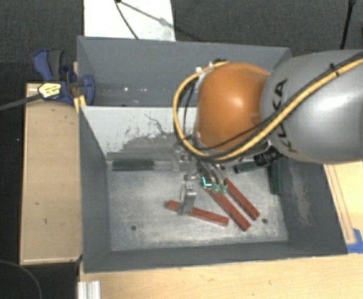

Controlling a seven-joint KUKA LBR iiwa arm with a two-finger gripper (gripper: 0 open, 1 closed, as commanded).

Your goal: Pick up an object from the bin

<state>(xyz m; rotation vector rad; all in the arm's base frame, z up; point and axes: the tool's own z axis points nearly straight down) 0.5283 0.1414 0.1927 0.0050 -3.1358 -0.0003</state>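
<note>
My gripper (187, 202) hangs below the arm's orange cover, low over the middle of the bin floor. Its tip is at the left end of a flat red-brown stick (201, 214) that lies nearly level along the floor. Whether it touches that stick I cannot tell. Just to the right, two longer red-brown sticks (238, 203) lie side by side on a diagonal running down to the right; their upper ends are hidden under the gripper body.
A dark green bar (131, 164) lies along the back wall at the left. A dark upright piece (273, 178) stands by the right wall. The arm and its orange cover hide the back right of the bin.
</note>
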